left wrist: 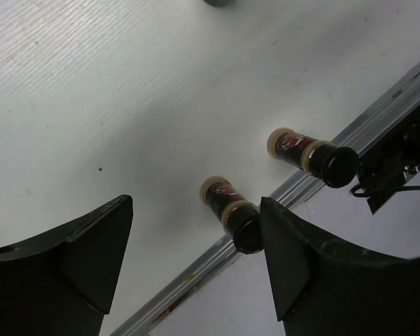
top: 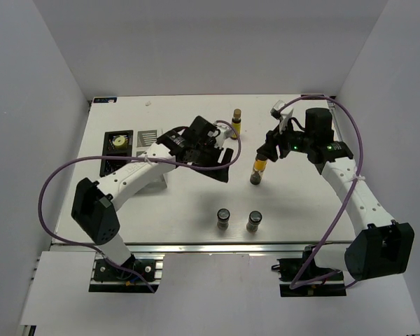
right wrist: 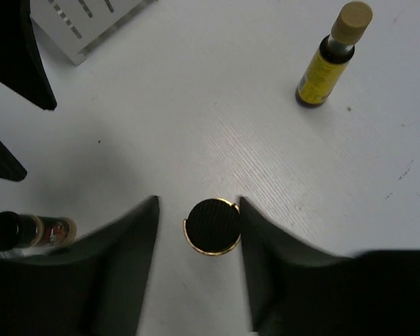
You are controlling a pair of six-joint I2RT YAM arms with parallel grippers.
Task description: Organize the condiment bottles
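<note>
Presently, my right gripper (right wrist: 198,203) straddled the amber bottle (right wrist: 211,226). The jaws were spread, one finger close against the black cap and the other standing off with table (top: 182,203) showing in the gap. Not yet a pinch. I judged this a slanted approach, chosen because the bottle stood upright and slim, with the cap the easiest thing to centre on.

From above, the yellow bottle (top: 236,124) stood at 11 o'clock of the amber one, well apart. The two dark bottles (top: 223,219) (top: 253,222) stood side by side at 6 to 7 o'clock, near the front edge, already looking like the start of a row.

My left gripper (left wrist: 196,203) hung over the table with its jaws wide and nothing between them, probably kept out of the right arm's way.
</note>
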